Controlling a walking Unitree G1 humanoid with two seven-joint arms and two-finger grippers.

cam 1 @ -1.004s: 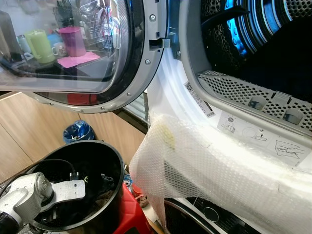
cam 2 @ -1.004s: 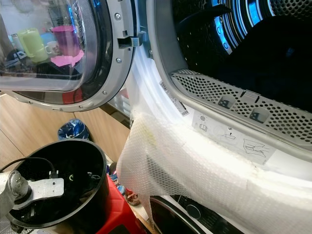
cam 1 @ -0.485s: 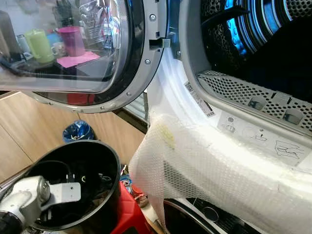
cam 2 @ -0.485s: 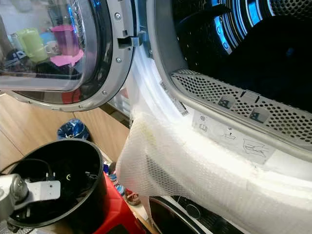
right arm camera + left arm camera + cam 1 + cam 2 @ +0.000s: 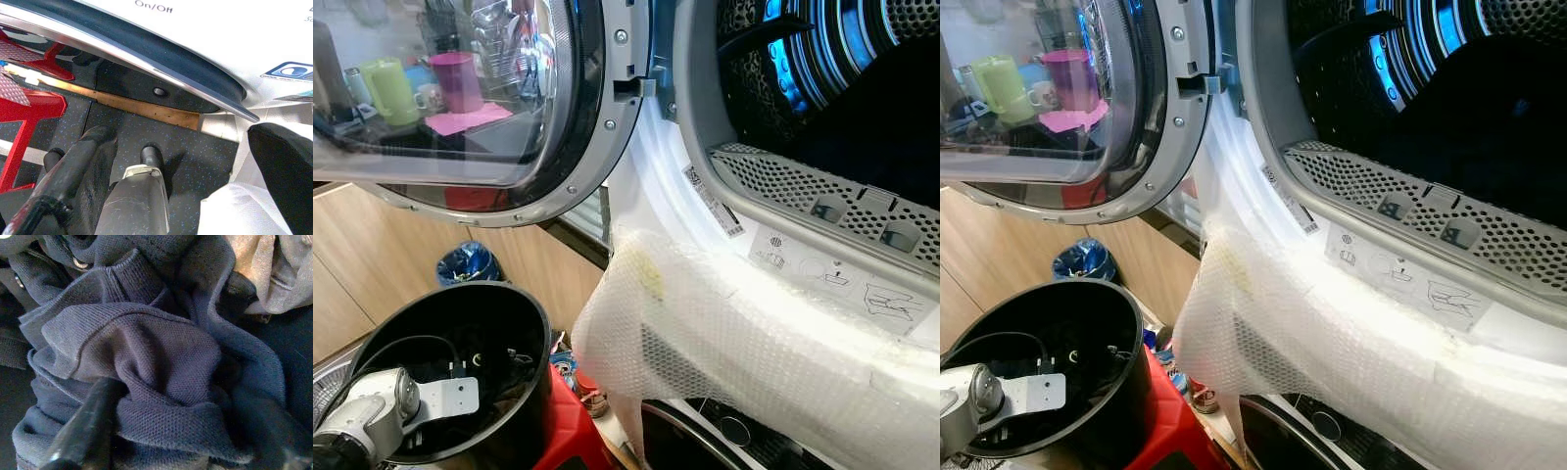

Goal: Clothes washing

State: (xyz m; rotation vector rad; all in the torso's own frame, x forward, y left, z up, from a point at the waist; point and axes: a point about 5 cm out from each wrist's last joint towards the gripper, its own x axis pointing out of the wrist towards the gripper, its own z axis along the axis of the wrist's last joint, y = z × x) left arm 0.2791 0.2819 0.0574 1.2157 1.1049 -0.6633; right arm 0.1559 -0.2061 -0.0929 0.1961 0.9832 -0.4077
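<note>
The front-loader's drum [image 5: 842, 88] stands open and dark, its round glass door [image 5: 470, 98] swung out to the left. Below the door stands a black bucket [image 5: 536, 323], and my left arm [image 5: 372, 426] reaches down into it. In the left wrist view my left gripper [image 5: 171, 440] is open, and its two black fingers [image 5: 83, 431] straddle a bunched fold of a dark navy knit garment [image 5: 146, 347]. A beige garment [image 5: 274, 264] lies beside it. My right gripper [image 5: 176, 186] hangs open low over the speckled floor in front of the machine's base.
Bubble wrap [image 5: 734, 343] drapes over the machine's front below the drum opening. A perforated lint grille [image 5: 803, 181] lines the lower rim. A red stool [image 5: 573, 431] stands beside the bucket, with a blue bag [image 5: 468, 264] against the wooden panel behind.
My left arm has sunk lower and toward the near left inside the bucket. The washer and door stay as they were.
</note>
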